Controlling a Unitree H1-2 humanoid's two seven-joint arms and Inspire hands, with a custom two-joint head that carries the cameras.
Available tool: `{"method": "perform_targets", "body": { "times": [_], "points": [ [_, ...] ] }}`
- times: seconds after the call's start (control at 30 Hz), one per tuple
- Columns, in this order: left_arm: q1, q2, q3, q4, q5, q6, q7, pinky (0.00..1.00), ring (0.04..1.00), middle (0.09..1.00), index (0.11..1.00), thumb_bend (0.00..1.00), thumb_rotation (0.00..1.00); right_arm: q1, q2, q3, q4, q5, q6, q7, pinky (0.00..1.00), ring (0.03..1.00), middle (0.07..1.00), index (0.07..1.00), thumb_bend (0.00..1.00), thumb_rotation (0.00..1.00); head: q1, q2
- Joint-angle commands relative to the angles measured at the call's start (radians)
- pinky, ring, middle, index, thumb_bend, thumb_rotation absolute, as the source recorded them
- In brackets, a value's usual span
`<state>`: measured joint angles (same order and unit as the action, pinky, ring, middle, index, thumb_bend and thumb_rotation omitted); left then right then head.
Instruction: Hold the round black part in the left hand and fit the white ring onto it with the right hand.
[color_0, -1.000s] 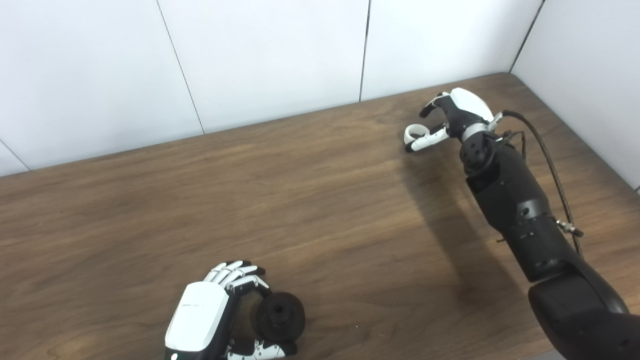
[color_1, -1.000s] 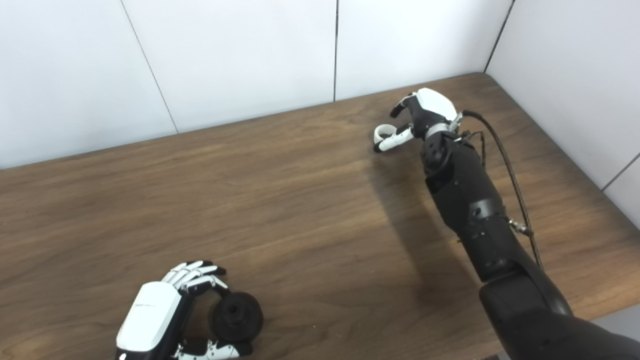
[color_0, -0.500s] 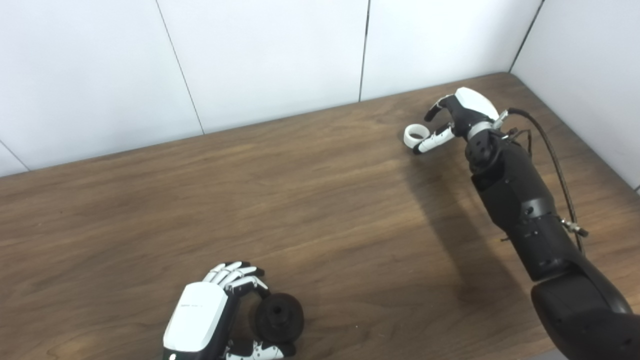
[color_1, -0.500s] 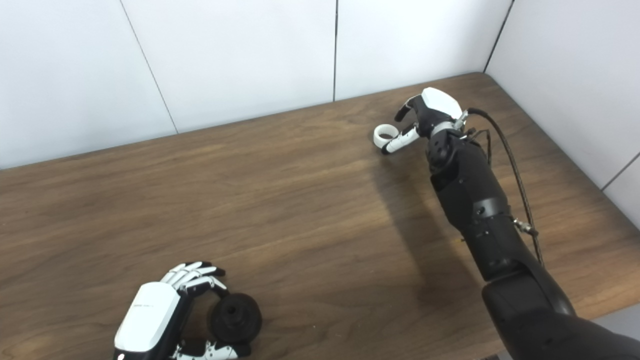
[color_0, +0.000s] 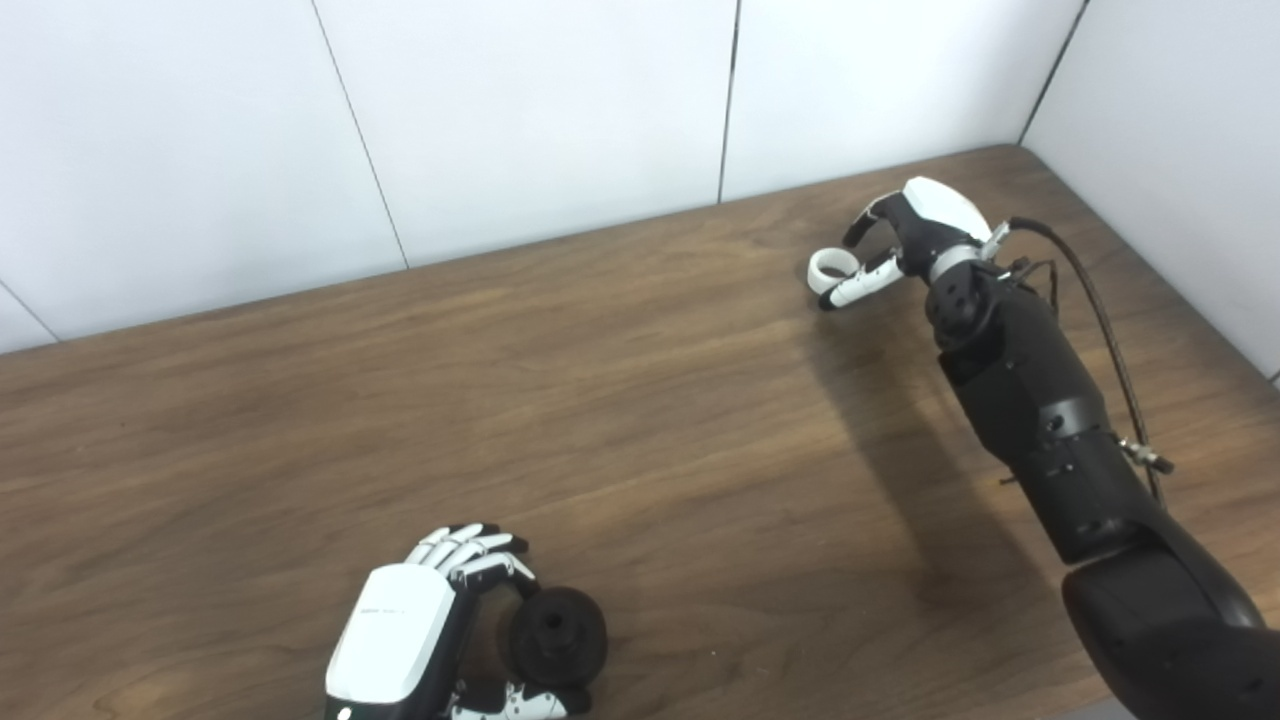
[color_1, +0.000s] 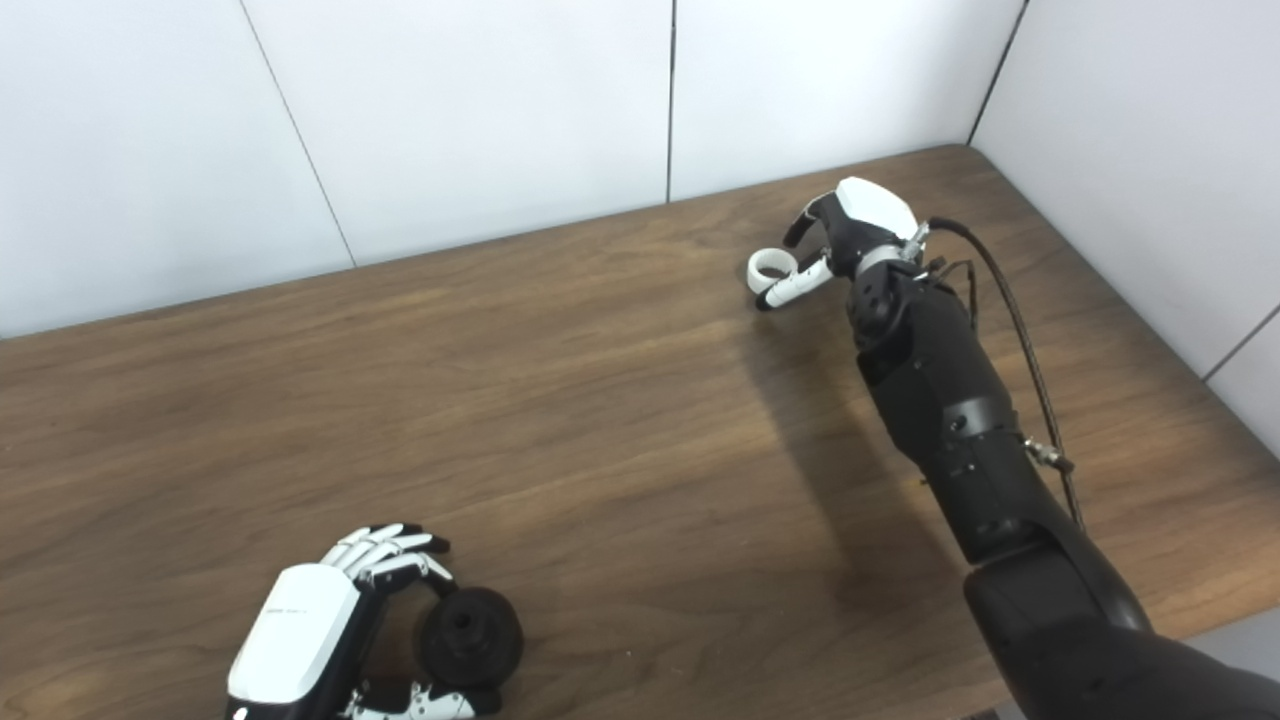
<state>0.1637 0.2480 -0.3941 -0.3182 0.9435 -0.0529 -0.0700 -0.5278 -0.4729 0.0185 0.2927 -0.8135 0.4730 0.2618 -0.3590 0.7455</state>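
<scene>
1. A dark brown wooden table top with a streaked lengthwise grain (color_0: 620, 400) fills most of both views, running from the left edge to a corner at the far right.
2. Behind it stands a plain white panelled back wall (color_0: 540, 110), split by thin dark vertical seams into broad flat panels.
3. A second white side wall (color_1: 1140, 150) meets the back wall at the far right corner and runs along the table's right edge; it also shows a seam.
4. Light is even and soft, with a faint sheen on the wood and a long dim shadow (color_0: 880, 440) lying on the table's right half.
</scene>
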Motion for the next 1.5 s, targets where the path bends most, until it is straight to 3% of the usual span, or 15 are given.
{"method": "perform_targets", "body": {
  "times": [0.0, 1.13, 1.17, 1.23, 1.47],
  "points": [
    [0.029, 0.012, 0.001, -0.007, 0.024, 0.017, -0.030, 0.86, 0.834, 0.765, 0.487, 0.52, 0.05, -0.038, -0.026, 0.000, -0.033, -0.010, -0.003, -0.010, 0.94, 0.978, 0.913, 0.644, 0.84, 0.26, 0.003, 0.002],
    [0.037, 0.004, 0.004, -0.034, 0.030, 0.031, -0.061, 0.87, 0.837, 0.767, 0.486, 0.52, 0.05, -0.040, -0.048, 0.040, -0.042, -0.007, -0.004, -0.014, 0.89, 0.955, 0.884, 0.576, 0.80, 0.21, 0.006, 0.016],
    [0.037, 0.004, 0.004, -0.035, 0.030, 0.032, -0.062, 0.87, 0.838, 0.767, 0.486, 0.52, 0.05, -0.039, -0.049, 0.042, -0.041, -0.005, -0.004, -0.017, 0.89, 0.955, 0.884, 0.535, 0.67, 0.18, 0.006, 0.016],
    [0.037, 0.005, 0.004, -0.036, 0.025, 0.029, -0.062, 0.87, 0.840, 0.768, 0.486, 0.52, 0.05, -0.038, -0.051, 0.043, -0.040, 0.001, -0.005, -0.022, 0.88, 0.955, 0.882, 0.500, 0.55, 0.16, 0.007, 0.017],
    [0.039, 0.002, 0.004, -0.042, 0.031, 0.037, -0.069, 0.87, 0.840, 0.767, 0.486, 0.52, 0.05, -0.038, -0.053, 0.049, -0.038, 0.009, -0.005, -0.029, 0.87, 0.953, 0.873, 0.490, 0.52, 0.15, 0.007, 0.019]
  ]
}}
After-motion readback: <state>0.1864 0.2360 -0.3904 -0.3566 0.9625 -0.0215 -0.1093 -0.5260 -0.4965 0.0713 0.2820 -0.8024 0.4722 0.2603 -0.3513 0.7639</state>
